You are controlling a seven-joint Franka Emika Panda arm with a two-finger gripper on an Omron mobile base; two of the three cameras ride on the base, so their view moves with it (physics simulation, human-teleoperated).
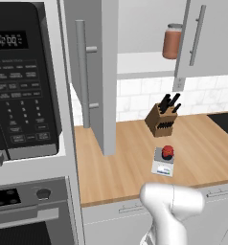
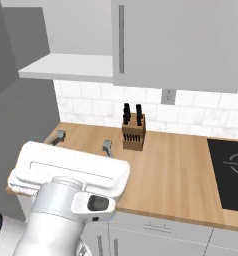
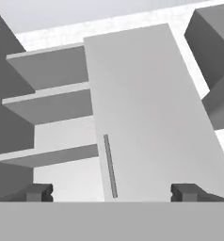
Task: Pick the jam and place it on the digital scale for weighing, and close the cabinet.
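A simulated kitchen with a wooden desk (image 1: 197, 143) under the grey wall cabinet (image 1: 94, 72), a black microwave (image 1: 22, 81) at left. The jam (image 1: 168, 152) sits on the digital scale (image 1: 164, 161), just in front of the knife block (image 1: 162, 117), so the weighing half of the task looks finished. Only the left cabinet door stands swung out, and a taller brownish-red jar (image 1: 172, 41) remains on the shelf inside. In the hand view the gripper (image 3: 113, 193) points up at one door with its bar handle (image 3: 110, 165); its jaws are spread wide and empty, with the other door still to be pushed shut.
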